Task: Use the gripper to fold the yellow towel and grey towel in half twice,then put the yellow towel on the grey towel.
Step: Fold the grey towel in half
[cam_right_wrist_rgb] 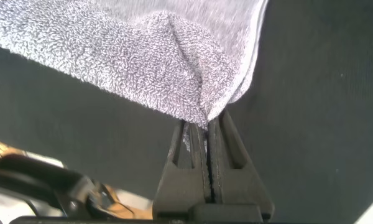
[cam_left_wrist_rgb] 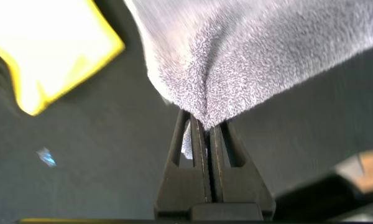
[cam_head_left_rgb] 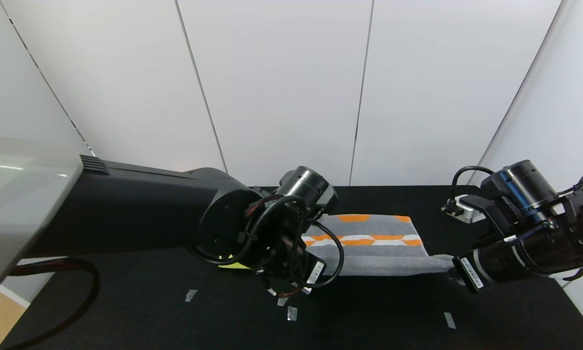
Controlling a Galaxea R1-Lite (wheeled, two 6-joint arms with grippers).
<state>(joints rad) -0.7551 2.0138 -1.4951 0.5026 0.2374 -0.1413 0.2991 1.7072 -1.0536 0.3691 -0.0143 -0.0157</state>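
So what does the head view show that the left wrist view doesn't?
Only the head view shows the large grey terry towel's orange-and-white patterned band, lying on the black table, and the right gripper pinching the towel's near right corner. Only the left wrist view shows the left gripper shut on a grey corner, and much of the bright yellow microfibre towel, flat beside it. Both show the grey towel and some yellow; the head view catches only a sliver behind the left arm.

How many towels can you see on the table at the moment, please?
2: the grey towel mid-table, pinched by both pincers, and the yellow towel, mostly hidden behind the left arm.
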